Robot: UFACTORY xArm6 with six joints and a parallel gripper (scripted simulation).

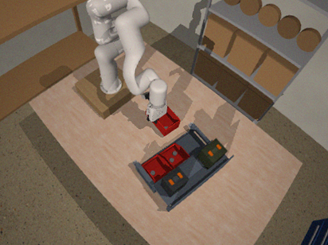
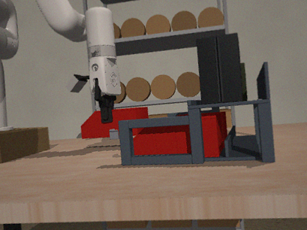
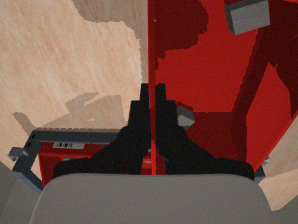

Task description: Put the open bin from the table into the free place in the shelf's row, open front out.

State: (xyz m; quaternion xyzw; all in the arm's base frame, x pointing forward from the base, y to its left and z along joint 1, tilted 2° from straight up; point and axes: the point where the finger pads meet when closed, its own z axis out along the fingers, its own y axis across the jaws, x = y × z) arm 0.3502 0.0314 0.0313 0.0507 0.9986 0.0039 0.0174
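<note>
1. Pale wooden worktop point(image 1: 232, 209) carries a grey shelf point(image 2: 196, 134) holding 2 red bins point(image 1: 165, 162) and 2 dark bins point(image 1: 212, 153).
2. Hand point(image 2: 106, 112), pointing down, is clenched on the thin side wall of the red open bin point(image 1: 169, 122).
3. That bin hangs off the worktop, near the shelf, with 2 grey parts point(image 3: 248, 16) inside.

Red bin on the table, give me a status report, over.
Gripper shut on the red bin wall. Bin short of the shelf. Parts inside. Nothing in between.
</note>
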